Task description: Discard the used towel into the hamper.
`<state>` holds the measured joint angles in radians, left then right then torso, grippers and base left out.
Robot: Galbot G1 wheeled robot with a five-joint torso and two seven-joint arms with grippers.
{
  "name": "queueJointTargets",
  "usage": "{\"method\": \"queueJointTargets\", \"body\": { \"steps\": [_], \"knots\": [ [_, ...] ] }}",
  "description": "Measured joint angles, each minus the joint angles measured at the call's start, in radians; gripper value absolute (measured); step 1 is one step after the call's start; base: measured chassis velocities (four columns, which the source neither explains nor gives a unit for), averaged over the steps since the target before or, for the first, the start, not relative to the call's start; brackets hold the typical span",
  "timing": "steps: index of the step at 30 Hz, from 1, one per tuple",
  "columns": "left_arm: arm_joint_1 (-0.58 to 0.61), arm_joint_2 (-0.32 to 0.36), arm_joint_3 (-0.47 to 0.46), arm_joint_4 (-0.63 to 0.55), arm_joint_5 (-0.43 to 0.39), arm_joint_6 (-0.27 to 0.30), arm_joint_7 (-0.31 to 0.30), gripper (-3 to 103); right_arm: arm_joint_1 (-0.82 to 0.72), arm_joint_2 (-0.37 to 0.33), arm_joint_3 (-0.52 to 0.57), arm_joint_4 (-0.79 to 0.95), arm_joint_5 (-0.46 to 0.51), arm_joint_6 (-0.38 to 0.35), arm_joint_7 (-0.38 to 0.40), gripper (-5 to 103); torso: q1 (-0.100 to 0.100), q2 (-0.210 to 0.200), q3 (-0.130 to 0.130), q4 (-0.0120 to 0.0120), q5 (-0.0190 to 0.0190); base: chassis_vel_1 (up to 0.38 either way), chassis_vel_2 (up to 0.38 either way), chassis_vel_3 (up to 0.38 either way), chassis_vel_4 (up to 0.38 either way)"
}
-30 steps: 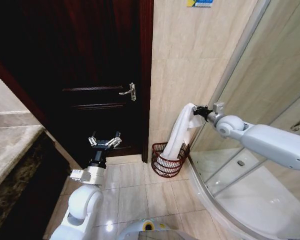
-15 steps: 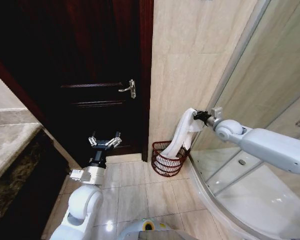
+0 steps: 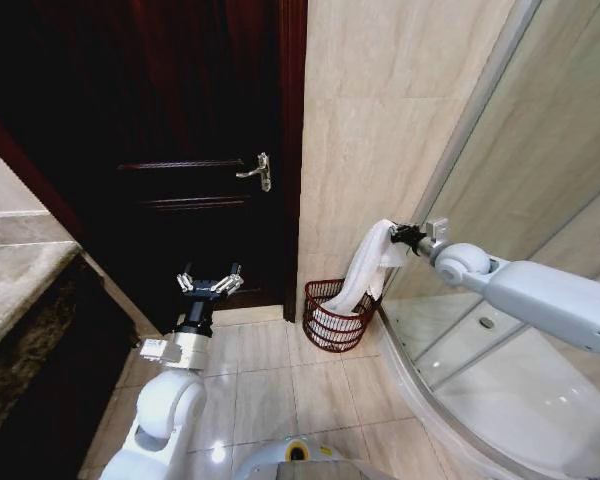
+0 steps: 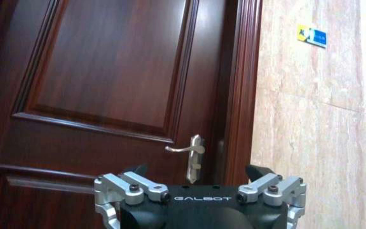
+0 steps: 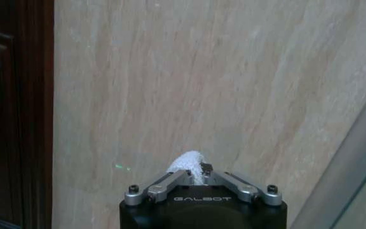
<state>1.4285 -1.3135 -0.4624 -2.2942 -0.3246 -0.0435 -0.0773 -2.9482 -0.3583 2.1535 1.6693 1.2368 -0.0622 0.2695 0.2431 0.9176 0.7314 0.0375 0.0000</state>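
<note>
- Since 1 s ago: right gripper [image 3: 404, 238] has come down w/ the towel [image 3: 362, 270], so more cloth now sits inside the hamper [image 3: 335, 322]. Left arm hasn't shifted.
- Right jaws pinched on the towel's top corner; right wrist view shows a white tuft [image 5: 189, 164] poking out between the closed fingers.
- Towel hangs from that corner, lower end already in the hamper, which stands on the floor at the wall corner, btwn door [image 3: 180, 120] and shower glass [image 3: 540, 200].
- Handling, my read: soft, limp, light; no stiffness, so it drapes and folds wherever it lands. Corner pinch is fine. Risk: cloth hanging over the rim, or snagging on the thin ribs.
- Left gripper [image 3: 209, 284] idle near the door, jaws spread wide, empty.
</note>
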Motion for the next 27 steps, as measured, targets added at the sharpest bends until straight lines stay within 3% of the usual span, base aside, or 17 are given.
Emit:
{"method": "queueJointTargets", "body": {
  "steps": [27],
  "knots": [
    [0.0, 0.0, 0.0, 0.0, 0.0, 0.0, 0.0, 100, -0.012, -0.078, -0.017, -0.093, -0.006, 0.0, 0.007, 2, -0.056, -0.119, -0.063, 0.0001, 0.0, 0.0, 0.0, 0.0, 0.0]
  ]
}}
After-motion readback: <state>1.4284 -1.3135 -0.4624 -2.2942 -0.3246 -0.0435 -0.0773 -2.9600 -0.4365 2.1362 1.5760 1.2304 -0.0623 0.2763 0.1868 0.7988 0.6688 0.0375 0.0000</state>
